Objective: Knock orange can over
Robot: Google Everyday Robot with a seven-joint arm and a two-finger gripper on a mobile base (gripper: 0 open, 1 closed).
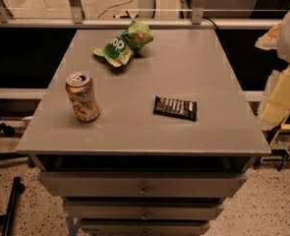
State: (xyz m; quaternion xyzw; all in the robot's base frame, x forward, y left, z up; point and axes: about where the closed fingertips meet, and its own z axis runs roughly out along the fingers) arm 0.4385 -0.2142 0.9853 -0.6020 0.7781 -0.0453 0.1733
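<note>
The orange can (82, 97) stands upright near the front left of the grey table top (149, 77). It is dented, orange-tan with pale markings and a silver top with a pull tab. My gripper (282, 90) shows only as pale cream and white parts at the right edge of the camera view, beyond the table's right side. It is far from the can and touches nothing on the table.
A green snack bag (123, 43) lies at the back of the table, left of centre. A flat dark candy bar (175, 107) lies front right of centre. Drawers (142, 185) sit below the top. A rail and window run behind the table.
</note>
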